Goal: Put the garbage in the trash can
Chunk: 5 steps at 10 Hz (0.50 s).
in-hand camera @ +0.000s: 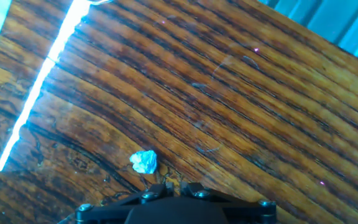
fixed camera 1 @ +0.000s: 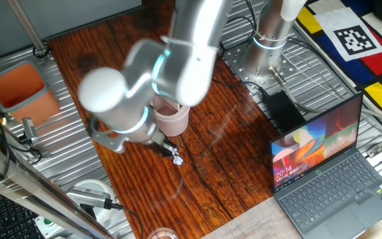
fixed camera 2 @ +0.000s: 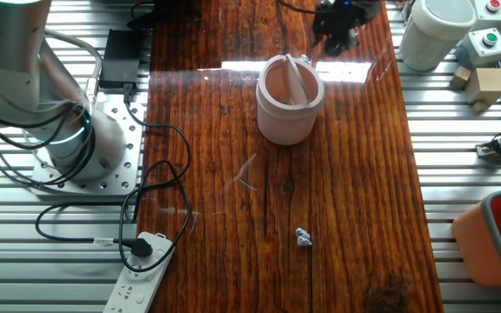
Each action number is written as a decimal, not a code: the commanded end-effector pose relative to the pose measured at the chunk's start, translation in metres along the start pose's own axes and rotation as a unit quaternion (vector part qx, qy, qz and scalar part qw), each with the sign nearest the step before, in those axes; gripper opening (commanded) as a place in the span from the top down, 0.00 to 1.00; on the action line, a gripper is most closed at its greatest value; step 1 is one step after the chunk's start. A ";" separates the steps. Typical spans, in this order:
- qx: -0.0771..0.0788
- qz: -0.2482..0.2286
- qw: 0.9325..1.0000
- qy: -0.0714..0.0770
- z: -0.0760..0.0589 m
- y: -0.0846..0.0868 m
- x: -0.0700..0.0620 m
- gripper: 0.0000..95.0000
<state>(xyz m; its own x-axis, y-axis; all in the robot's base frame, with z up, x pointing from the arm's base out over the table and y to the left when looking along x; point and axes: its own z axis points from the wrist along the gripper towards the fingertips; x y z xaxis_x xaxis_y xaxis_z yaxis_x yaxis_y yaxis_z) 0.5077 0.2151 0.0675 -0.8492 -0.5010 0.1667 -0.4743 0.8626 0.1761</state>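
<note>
Hovering low over the dark, glossy striped wooden bench (fixed camera 2: 337, 200), my hand (fixed camera 1: 171, 151) hangs just past the small pale pink plastic cylinder trash can (fixed camera 2: 290, 100). From one fixed view the hand sits at about six o'clock from the can, near it but apart, with my blurred silver arm (fixed camera 1: 178, 60) crossing over the can's rim. A tiny crumpled white paper wad (fixed camera 1: 177, 159) shows right at the hand's tip there; whether the fingers touch it I cannot tell.

Through the hand view, a crumpled white wad (in-hand camera: 144, 162) lies on the wood at roughly eleven o'clock from the black body of the hand (in-hand camera: 179, 208), just beside it. My fingertips show close together at the bottom edge of that view, but I cannot tell whether the hand has hold of anything.

From the other fixed view, the hand (fixed camera 2: 337, 22) appears as a dark blur at one o'clock from the can, and the can's round flap lid (fixed camera 2: 298, 80) stands tilted inside the rim. Another small white wad (fixed camera 2: 303, 236) rests on the bench at six o'clock from the can, well apart from it. A rectangular orange-red tub (fixed camera 2: 494, 239) sits at the bench's edge, and an open grey laptop (fixed camera 1: 330, 169) glows at the far side.
</note>
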 end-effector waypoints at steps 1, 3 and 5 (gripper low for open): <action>0.006 -0.001 1.000 -0.006 0.012 0.004 0.002 0.40; 0.012 0.001 1.000 -0.010 0.024 0.007 0.002 0.40; 0.017 -0.001 1.000 -0.019 0.032 0.005 0.002 0.40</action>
<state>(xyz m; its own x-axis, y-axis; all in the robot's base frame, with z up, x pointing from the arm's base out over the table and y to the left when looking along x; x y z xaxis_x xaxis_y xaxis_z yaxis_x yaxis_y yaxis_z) 0.4973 0.2216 0.0334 -0.8564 -0.5009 0.1254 -0.4843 0.8634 0.1414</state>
